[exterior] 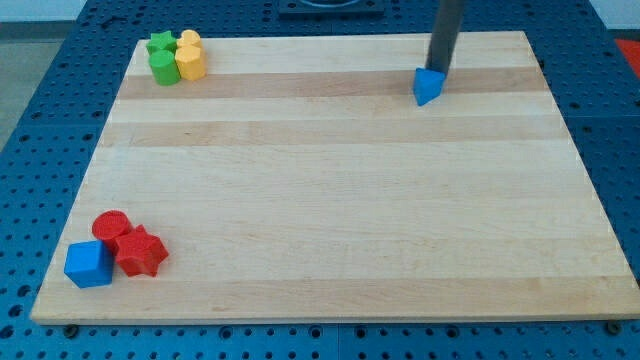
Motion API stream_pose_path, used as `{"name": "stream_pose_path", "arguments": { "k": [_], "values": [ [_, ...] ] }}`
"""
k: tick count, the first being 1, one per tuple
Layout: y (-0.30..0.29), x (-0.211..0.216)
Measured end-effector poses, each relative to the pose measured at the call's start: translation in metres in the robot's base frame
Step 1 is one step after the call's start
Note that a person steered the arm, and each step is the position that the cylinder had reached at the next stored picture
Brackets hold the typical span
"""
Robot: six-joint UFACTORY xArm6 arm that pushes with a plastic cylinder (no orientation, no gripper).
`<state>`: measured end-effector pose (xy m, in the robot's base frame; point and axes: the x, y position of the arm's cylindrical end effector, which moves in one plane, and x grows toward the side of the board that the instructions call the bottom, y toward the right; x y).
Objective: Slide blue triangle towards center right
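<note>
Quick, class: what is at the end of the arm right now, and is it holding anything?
My tip: a plain rod end, no hand, holding nothing; it sits at the blue triangle, on its upper side toward the view's top.

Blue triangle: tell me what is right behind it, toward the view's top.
My tip stands directly behind the blue triangle, at its top edge and apparently touching it. The triangle hides the tip's very end and any gap; beyond lies only the wooden board.
</note>
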<state>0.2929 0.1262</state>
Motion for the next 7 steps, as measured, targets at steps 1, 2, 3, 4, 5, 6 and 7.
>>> {"name": "stream_pose_path", "arguments": {
  "k": [1, 2, 3, 4, 5, 6, 7],
  "values": [
    [-0.029, 0.004],
    [-0.031, 0.025],
    [-0.020, 0.026],
    [-0.009, 0.026],
    [-0.007, 0.038],
    [-0.006, 0.058],
    [0.009, 0.075]
  ]
}}
